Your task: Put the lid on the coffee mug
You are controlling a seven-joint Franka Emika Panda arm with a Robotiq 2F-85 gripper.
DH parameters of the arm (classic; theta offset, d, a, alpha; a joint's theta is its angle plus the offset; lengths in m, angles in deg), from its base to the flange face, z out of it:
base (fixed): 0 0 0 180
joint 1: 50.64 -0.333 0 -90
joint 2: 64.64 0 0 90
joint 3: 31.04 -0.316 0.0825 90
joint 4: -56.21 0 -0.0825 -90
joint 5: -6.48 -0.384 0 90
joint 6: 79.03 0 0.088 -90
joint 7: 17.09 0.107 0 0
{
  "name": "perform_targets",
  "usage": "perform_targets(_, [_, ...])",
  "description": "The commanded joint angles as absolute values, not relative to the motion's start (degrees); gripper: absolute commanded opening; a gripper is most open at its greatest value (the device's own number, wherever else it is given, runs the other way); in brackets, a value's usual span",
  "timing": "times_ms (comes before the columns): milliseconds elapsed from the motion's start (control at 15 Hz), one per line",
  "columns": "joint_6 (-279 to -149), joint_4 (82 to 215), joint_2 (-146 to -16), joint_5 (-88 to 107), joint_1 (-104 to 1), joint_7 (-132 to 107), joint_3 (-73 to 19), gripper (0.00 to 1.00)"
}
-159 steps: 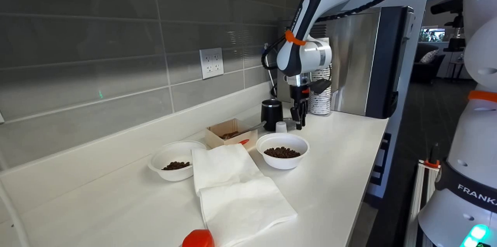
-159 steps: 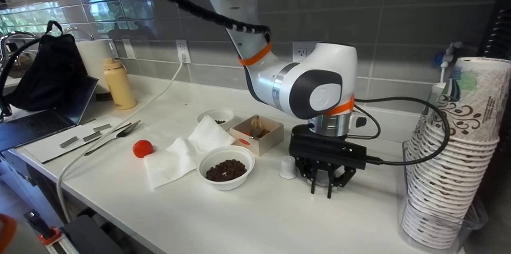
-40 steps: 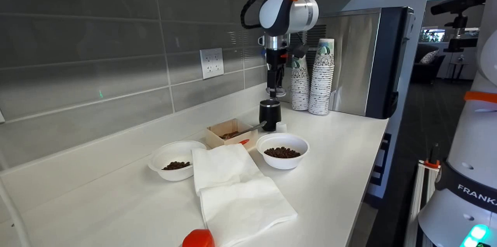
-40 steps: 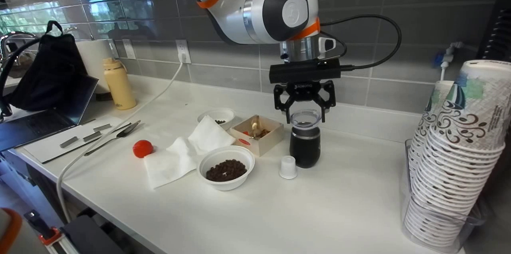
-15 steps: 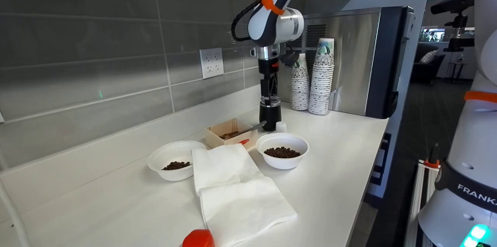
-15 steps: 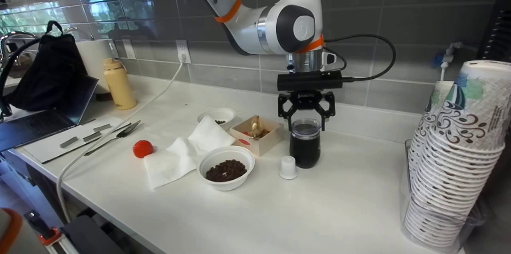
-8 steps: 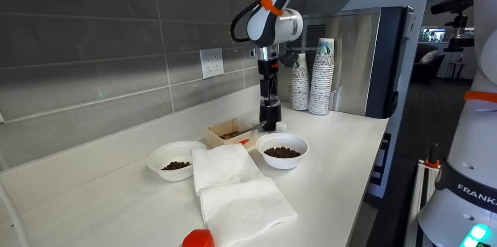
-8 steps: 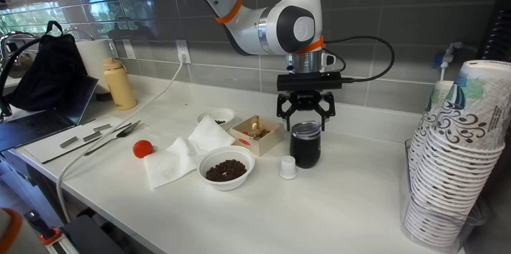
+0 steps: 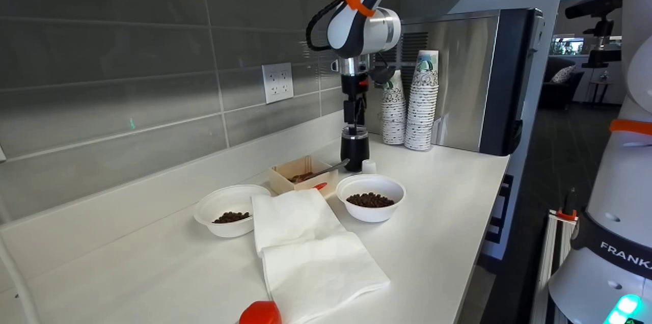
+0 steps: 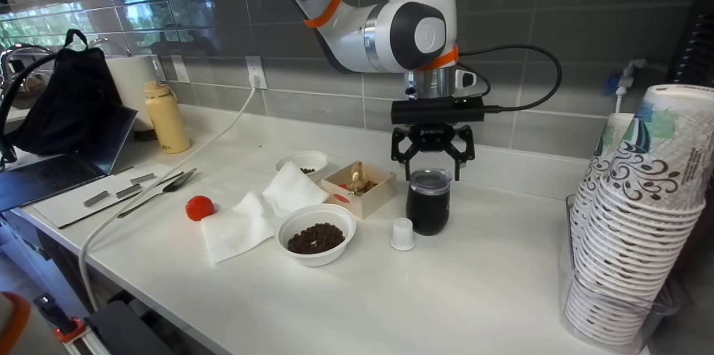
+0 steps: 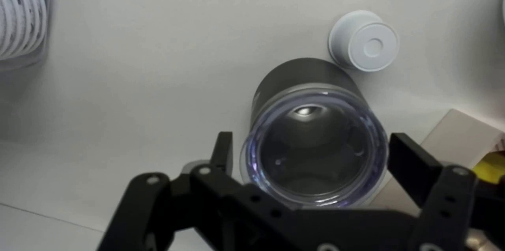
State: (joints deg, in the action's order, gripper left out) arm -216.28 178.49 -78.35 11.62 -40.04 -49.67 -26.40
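Note:
The black coffee mug (image 10: 428, 211) stands upright on the counter in both exterior views. On its mouth rests the clear lid (image 10: 430, 182), looking about level; how firmly it is seated I cannot tell. My gripper (image 10: 432, 176) hangs just above, pointing down, its fingers spread to either side of the lid. In the wrist view the lid's rim (image 11: 252, 156) shows a gap to the left-hand finger (image 11: 223, 152), while the right-hand finger (image 11: 410, 164) is close beside the rim. The mug's dark side (image 11: 303, 70) shows beyond the lid.
A small white pod (image 10: 402, 234) stands right beside the mug. Near it are a wooden box (image 10: 372, 202) with a spoon and a white bowl (image 10: 348, 228) of dark beans. Tall paper-cup stacks (image 10: 630, 232) rise at the right; the tiled wall (image 10: 502, 81) is close behind.
Since 2.7 seconds ago the lid has come down from above the mug onto it. Over the last second the fingers have spread off the lid, and the gripper has risen slightly.

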Motion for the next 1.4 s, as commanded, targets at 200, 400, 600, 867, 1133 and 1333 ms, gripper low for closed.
perform_targets(200, [-218.7, 186.3, -69.5, 8.8, -38.4, -52.1, -25.9, 1.0])
perform_targets(400, [-219.3, 190.7, -65.5, 7.9, -38.5, -52.5, -24.8, 1.0])
perform_targets(600, [-221.3, 196.8, -60.2, 7.8, -39.0, -52.1, -23.6, 1.0])
perform_targets(867, [-224.0, 204.0, -53.5, 7.7, -39.7, -51.3, -21.8, 1.0])
perform_targets(1133, [-225.8, 210.1, -47.6, 8.8, -40.4, -50.5, -20.1, 1.0])
perform_targets(1333, [-226.1, 212.5, -44.8, 9.6, -40.6, -49.7, -19.3, 1.0])
